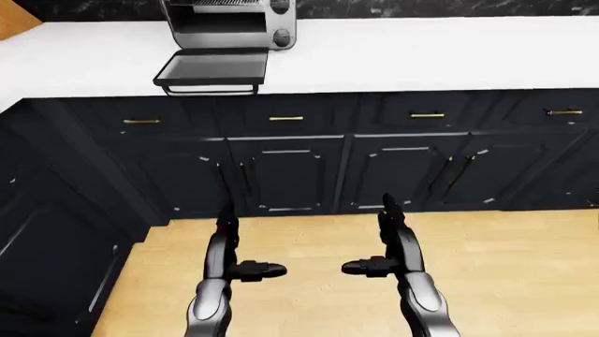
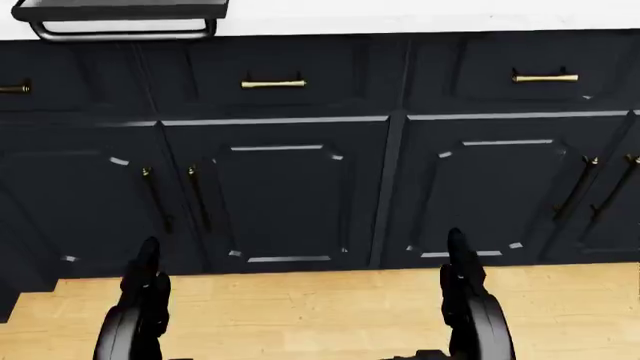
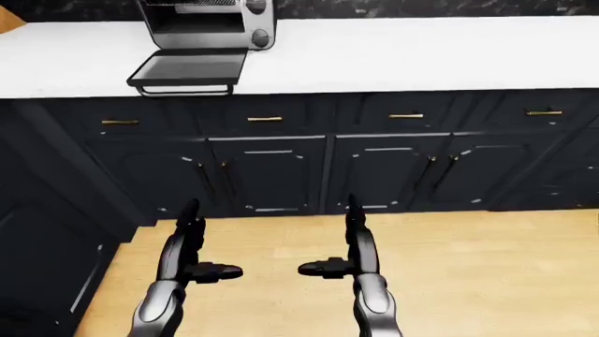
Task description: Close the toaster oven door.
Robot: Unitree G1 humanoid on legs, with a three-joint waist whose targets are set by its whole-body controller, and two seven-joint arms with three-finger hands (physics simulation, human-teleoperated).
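One toaster oven stands on the white counter at the upper left of the left-eye view, its top cut off by the frame edge. Its door is dropped fully open, lying roughly flat and reaching out to the counter's near edge, with one bar handle at its lower lip overhanging the cabinets. Two round knobs show on the oven's right panel, one of them partly cropped. Below the counter runs a row of dark navy cabinets: four brass drawer pulls are countable in the left-eye view, and below them panelled doors with slim vertical handles; the exact door count is unclear toward the frame edges. A further dark cabinet run angles down the left side. The floor is light wood. Two robot hands are visible, both low in the view and well apart from the oven. Left hand: fingers extended upward, thumb pointing inward, holding nothing. Right hand: same pose mirrored, fingers straight, thumb inward, holding nothing. The hands are apart from one another, with bare floor between them. The head view shows only part of the open door with its handle at top left, the counter's edge, the cabinets, the floor and parts of both hands.
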